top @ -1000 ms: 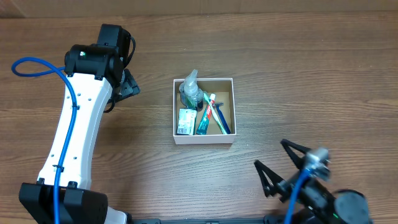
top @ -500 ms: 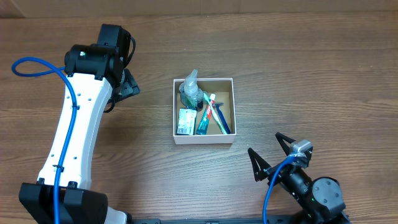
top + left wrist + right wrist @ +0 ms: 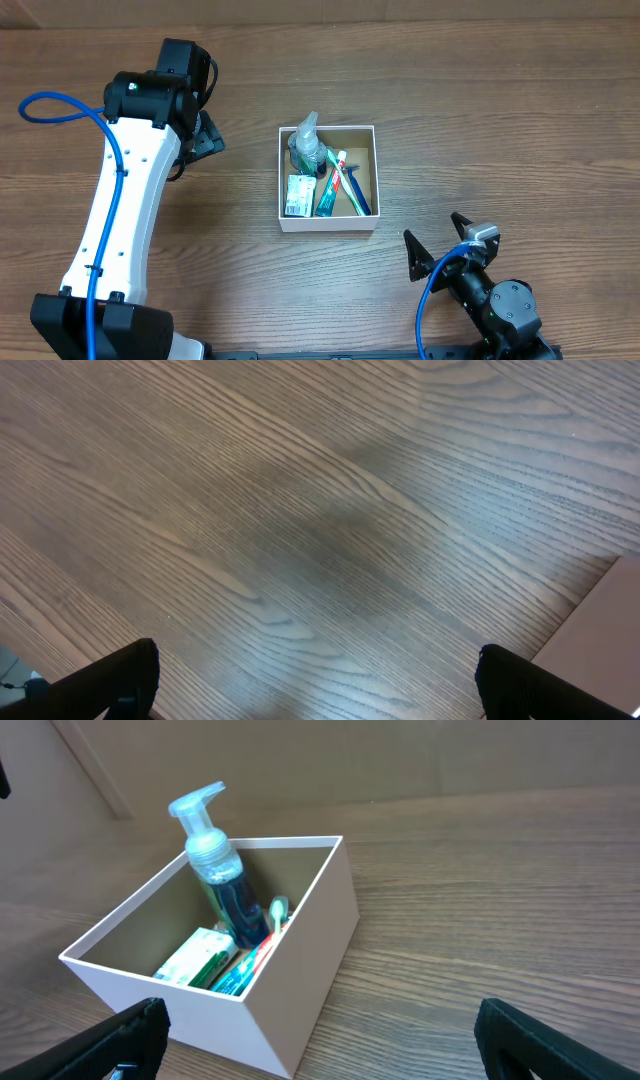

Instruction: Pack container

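**Box looks packed, both my jaws empty**

My left gripper (image 3: 318,652) hangs over the matte wood-grain table (image 3: 300,480), jaws spread wide, holding nothing. My right gripper (image 3: 320,1010) is just as wide and empty, near the box's front corner. The box (image 3: 327,226) sits mid-table: square, shallow, white card outside, brown within. Inside are a clear plastic pump bottle (image 3: 307,148), a small carton (image 3: 298,195) and a slim toothbrush (image 3: 277,910). I see nothing loose, so I judge packing finished. Next, I need only pull clear.

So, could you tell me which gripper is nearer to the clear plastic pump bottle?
Left. The left gripper is level with the pump bottle, left of the white cardboard container; the right gripper sits beyond the container's opposite corner.
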Action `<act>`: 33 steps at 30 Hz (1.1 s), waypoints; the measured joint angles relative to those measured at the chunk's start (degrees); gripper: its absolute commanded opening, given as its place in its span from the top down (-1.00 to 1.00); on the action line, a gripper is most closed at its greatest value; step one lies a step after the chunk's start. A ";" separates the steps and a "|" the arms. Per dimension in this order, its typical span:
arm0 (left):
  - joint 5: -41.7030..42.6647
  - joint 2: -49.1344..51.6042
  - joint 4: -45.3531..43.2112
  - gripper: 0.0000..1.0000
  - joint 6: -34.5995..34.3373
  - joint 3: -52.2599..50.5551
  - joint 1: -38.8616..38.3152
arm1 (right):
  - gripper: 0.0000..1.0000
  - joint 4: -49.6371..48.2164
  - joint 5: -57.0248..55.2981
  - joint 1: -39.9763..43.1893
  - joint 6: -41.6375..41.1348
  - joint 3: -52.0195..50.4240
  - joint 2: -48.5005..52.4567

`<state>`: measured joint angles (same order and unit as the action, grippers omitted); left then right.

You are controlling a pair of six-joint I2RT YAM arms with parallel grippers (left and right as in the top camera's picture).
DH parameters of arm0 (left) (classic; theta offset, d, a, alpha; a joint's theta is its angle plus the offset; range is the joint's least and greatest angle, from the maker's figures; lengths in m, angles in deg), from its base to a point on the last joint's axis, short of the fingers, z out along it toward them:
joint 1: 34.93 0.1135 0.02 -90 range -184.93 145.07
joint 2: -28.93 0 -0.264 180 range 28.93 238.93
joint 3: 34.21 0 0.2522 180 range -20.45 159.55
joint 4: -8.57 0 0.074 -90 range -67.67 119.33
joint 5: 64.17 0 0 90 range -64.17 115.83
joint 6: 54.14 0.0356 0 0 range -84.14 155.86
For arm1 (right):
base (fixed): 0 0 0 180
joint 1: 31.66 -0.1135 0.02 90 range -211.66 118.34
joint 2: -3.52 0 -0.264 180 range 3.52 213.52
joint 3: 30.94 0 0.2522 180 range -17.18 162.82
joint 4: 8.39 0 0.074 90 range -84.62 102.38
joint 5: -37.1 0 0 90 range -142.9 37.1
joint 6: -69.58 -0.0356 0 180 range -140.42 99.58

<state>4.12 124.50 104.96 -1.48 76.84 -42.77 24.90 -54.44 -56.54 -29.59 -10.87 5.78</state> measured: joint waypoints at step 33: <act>0.00 0.00 0.00 -1.00 0.00 0.00 0.00 | -1.00 0.00 -0.59 21.03 0.04 0.00 0.00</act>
<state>4.12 124.50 104.96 -1.48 76.84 -42.77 24.90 -55.03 -35.52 -29.54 -10.87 5.78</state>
